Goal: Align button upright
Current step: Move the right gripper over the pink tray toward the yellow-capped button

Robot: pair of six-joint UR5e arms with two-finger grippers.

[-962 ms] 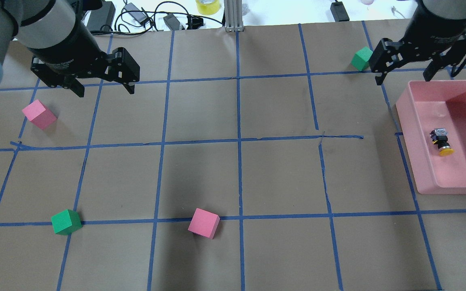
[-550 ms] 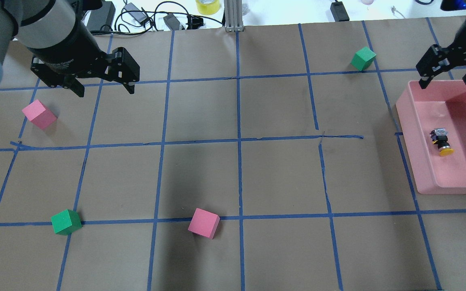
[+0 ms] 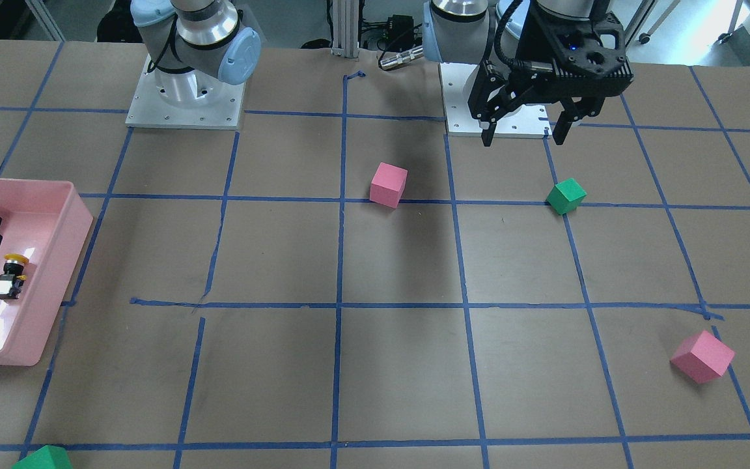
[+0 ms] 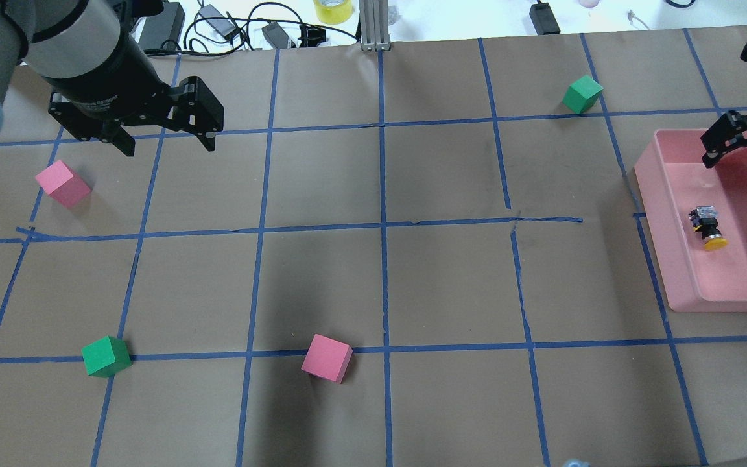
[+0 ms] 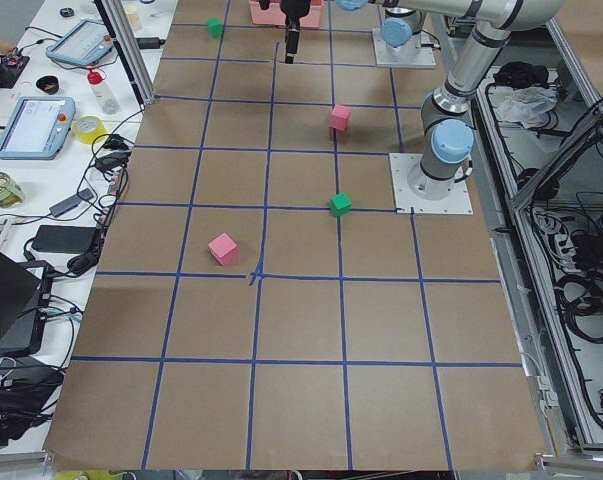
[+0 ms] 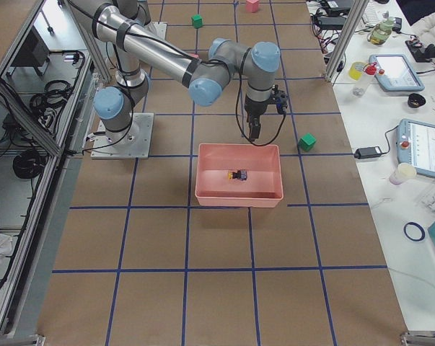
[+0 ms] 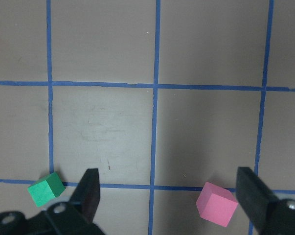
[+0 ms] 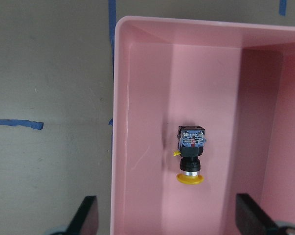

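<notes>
The button, with a yellow cap, black body and grey block, lies on its side in the pink bin. It also shows in the right wrist view, cap pointing toward the camera's bottom edge, and in the front view. My right gripper is open and empty, hovering over the bin's far end, apart from the button. In the right wrist view the right gripper straddles the bin's left wall. My left gripper is open and empty above the table's far left.
Pink cubes and green cubes lie scattered on the brown paper with its blue tape grid. The bin wall stands beside the button. Cables and adapters lie past the table's far edge.
My right gripper has moved right and nearer, from beside the green cube to over the bin's far end. The left arm and the button have not moved.
</notes>
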